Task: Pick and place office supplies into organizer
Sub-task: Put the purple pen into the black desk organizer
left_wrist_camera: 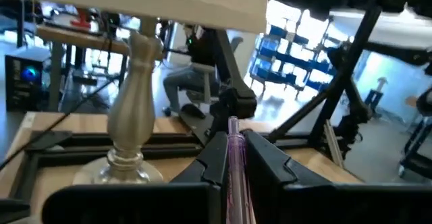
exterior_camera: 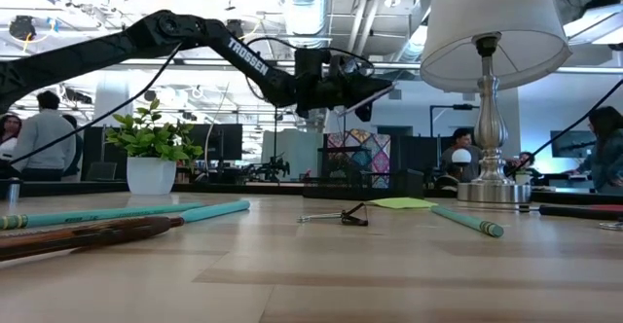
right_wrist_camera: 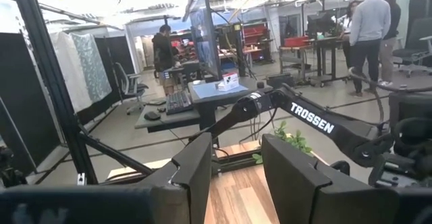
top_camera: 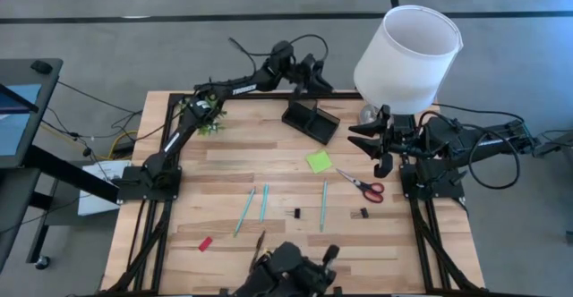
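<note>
My left gripper (top_camera: pixel 313 75) hangs over the table's far edge, just beyond the black organizer (top_camera: pixel 311 121), and is shut on a thin pink pen (left_wrist_camera: pixel 234 158). At the right side, under the lamp shade, my right gripper (right_wrist_camera: pixel 236 177) waits open with nothing between its fingers. Lying flat on the wood are two teal pens (top_camera: pixel 243 210), a green pen (top_camera: pixel 323 204), a brown pencil (top_camera: pixel 260 241), red-handled scissors (top_camera: pixel 361 185), a lime sticky-note pad (top_camera: pixel 318 161), two black clips (top_camera: pixel 296 213) and a red eraser (top_camera: pixel 205 243). My left gripper pinches the pink pen between its two fingers (left_wrist_camera: pixel 214 158). The pen lies along the fingers, and its end (left_wrist_camera: pixel 233 124) sticks out a little past their tips. The fingers point about level, and the pen is lifted clear of the table.
A lamp with a white shade (top_camera: pixel 407 54) and a silver stem (left_wrist_camera: pixel 135 96) stands at the far right. A small potted plant (top_camera: pixel 204 109) sits at the far left. A dark device (top_camera: pixel 291 270) sits at the near edge. People move in the room behind.
</note>
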Robot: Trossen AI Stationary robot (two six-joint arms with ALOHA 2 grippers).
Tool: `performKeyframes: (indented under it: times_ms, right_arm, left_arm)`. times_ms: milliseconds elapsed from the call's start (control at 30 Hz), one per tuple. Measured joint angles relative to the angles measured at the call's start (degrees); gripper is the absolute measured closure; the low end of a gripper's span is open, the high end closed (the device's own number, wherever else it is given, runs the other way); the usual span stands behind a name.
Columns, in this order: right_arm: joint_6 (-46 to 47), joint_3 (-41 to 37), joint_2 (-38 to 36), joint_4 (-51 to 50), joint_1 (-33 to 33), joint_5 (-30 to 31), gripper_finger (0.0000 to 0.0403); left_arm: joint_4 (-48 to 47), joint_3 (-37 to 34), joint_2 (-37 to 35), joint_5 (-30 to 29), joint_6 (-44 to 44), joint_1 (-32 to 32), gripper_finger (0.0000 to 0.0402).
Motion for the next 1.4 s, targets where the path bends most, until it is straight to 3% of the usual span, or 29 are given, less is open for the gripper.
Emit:
performKeyframes:
  times_ms: [133, 267, 367, 467, 733, 867, 1067, 1167, 1233, 1400]
  right_arm:
    - [0.00, 0.00, 0.00, 0.03, -0.11, 0.02, 0.0278]
    - [0.04, 0.00, 0.00, 0.16, -0.11, 0.17, 0.0278]
    - [0.04, 0.00, 0.00, 0.16, -0.11, 0.17, 0.0278]
    - [0.04, 0.00, 0.00, 0.15, -0.09, 0.17, 0.0278]
    - [0.55, 0.00, 0.00, 0.13, -0.07, 0.13, 0.0278]
    - [2.01, -0.02, 0.00, 0.11, 0.00, 0.04, 0.0278]
    - [2.04, -0.02, -0.01, 0.11, 0.00, 0.16, 0.0278]
    - [1.37, -0.02, 0.00, 0.31, -0.27, 0.43, 0.0278]
    - [-0.39, -0.02, 0.04, 0.49, -1.12, 2.40, 0.0278]
    - [-12.43, -0.04, 4.62, -0.13, -5.47, 11.53, 0.0278]
  left_arm:
    - [19.43, -0.56, 0.09, -0.49, -14.77, 0.07, 0.0382]
    - [45.66, 1.20, 0.04, -6.90, -32.39, -0.03, 0.0382]
    - [54.00, 3.03, -0.07, -9.29, -43.20, 0.78, 0.0382]
    - [54.81, 5.42, -0.07, -7.95, -51.41, 1.70, 0.0382]
    - [54.90, 14.72, -0.04, -0.95, -60.87, 0.72, 0.0382]
    - [55.74, 13.68, -1.48, 4.47, -64.81, -2.00, 0.0382]
    - [55.21, 13.70, -1.37, 3.49, -58.37, -7.07, 0.0382]
    - [54.50, 13.63, -1.10, 4.74, -59.30, -7.93, 0.0382]
    - [54.51, 13.63, -1.09, 2.56, -59.52, -7.48, 0.0382]
    - [55.51, 14.21, -1.09, -16.65, -56.48, -6.98, 0.0382]
